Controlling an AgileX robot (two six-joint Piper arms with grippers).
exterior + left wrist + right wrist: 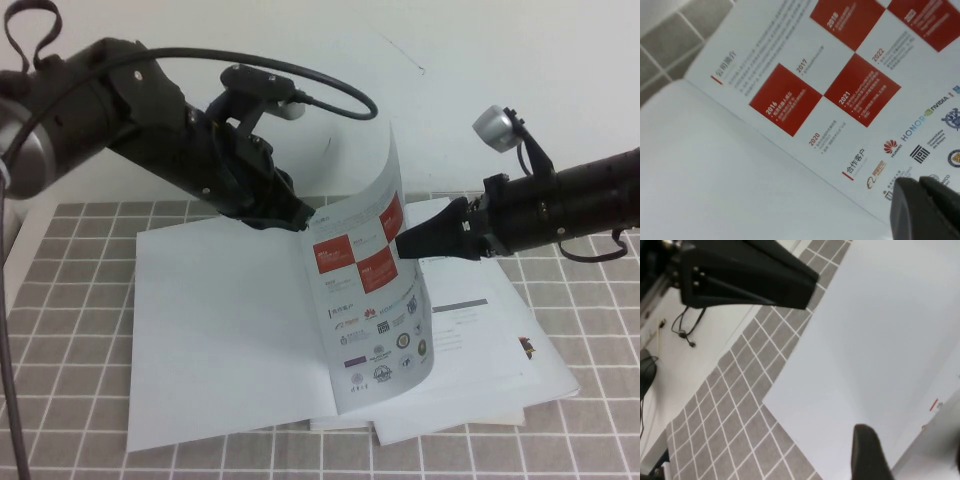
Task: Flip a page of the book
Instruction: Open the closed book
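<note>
The book point(230, 330) lies open on the grey checked mat. Its page point(375, 300) with red squares and rows of logos stands up from the spine and curves over. My right gripper point(403, 243) reaches in from the right and its tip meets the page's free edge at the red squares. It is open; one finger point(867, 452) shows beside the lifted sheet point(940, 440). My left gripper point(300, 215) hovers at the page's upper corner by the spine, shut and holding nothing. Seen from the left wrist, its fingertips point(922, 202) hang just above the logos on the page point(840, 100).
The grey mat with white grid lines point(70, 300) ends not far beyond the book, and bare white table shows past its edge. A white wall rises behind. A sheet point(520, 345) with a small dark picture lies at the book's right side. The left arm point(740, 275) is visible above the mat from the right wrist.
</note>
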